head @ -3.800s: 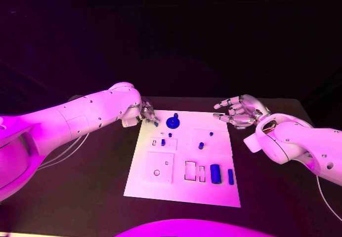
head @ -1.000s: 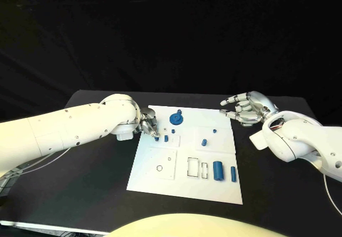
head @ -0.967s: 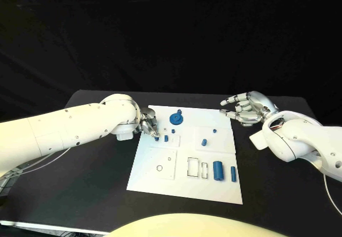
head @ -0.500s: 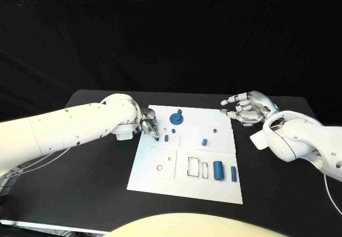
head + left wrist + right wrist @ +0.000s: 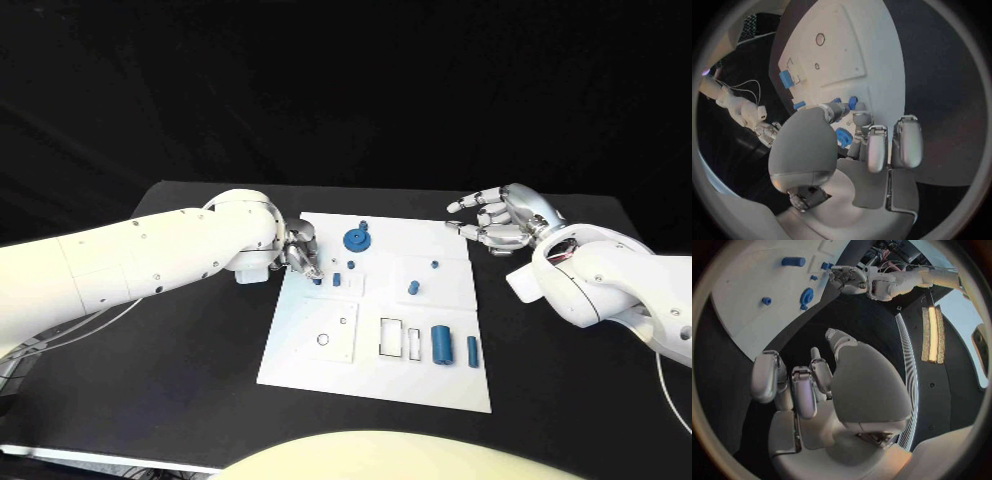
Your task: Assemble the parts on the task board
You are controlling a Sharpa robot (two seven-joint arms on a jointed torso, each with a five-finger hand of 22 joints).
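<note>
The white task board (image 5: 378, 375) lies mid-table. My left hand (image 5: 299, 254) is at its left edge with curled fingers, pinching a small blue peg (image 5: 317, 281) beside a second peg (image 5: 336, 280). In the left wrist view the fingertips (image 5: 859, 114) sit right at these pegs (image 5: 852, 102). A blue gear-like disc (image 5: 355, 239) stands near the far edge. My right hand (image 5: 498, 224) hovers off the board's far right corner, fingers apart and holding nothing; its palm (image 5: 861, 385) also shows in the right wrist view, with the board (image 5: 742, 325) and disc (image 5: 807, 295) beyond.
More small pegs (image 5: 436, 265) (image 5: 413, 288) stand mid-board. A thick blue cylinder (image 5: 440, 344) and a thin one (image 5: 472, 349) lie near the right edge beside rectangular slots (image 5: 387, 340). A square inset with a round hole (image 5: 326, 330) lies near-left. Black table (image 5: 173, 390) surrounds the board.
Since the earliest frame my left hand has moved along the board's left edge towards me, bringing the small peg beside the other. Over the last second nothing visibly moves.
</note>
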